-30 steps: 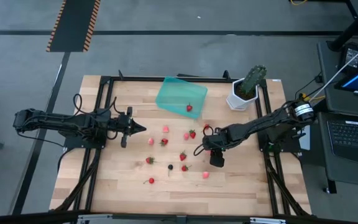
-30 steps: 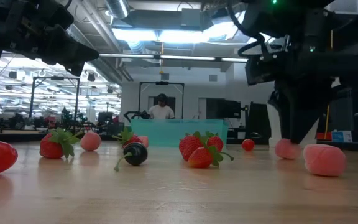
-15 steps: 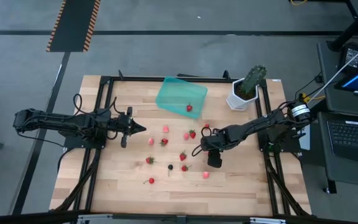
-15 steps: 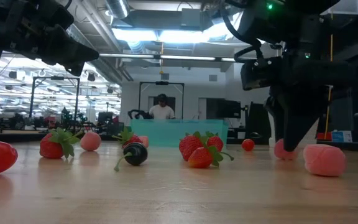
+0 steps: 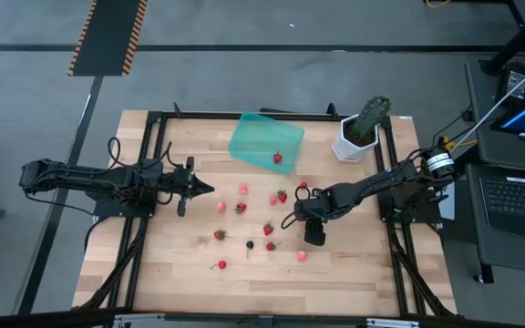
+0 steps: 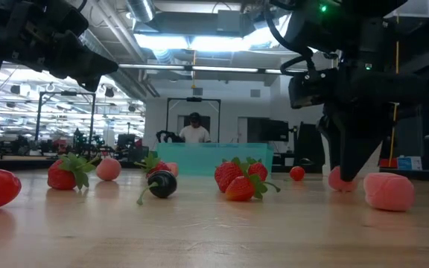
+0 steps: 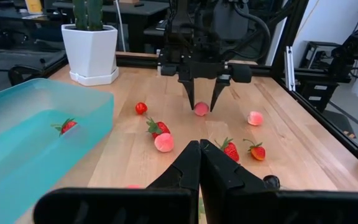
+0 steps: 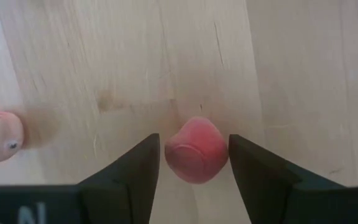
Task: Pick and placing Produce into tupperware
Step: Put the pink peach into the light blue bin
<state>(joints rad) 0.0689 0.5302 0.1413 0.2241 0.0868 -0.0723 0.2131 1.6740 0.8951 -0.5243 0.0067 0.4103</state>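
Low view, front to back: scattered Produce (image 6: 73, 172) lies on the pale wood table (image 6: 214, 231), the right gripper (image 6: 346, 176) straddles a pink berry (image 8: 196, 151) with fingers parted, the left gripper (image 5: 210, 189) hangs closed, then the tupperware (image 6: 214, 158), a person (image 6: 194, 131).

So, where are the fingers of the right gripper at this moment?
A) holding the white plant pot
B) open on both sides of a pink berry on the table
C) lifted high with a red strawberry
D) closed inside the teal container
B: the right gripper stands open astride the pink berry, which lies on the table.
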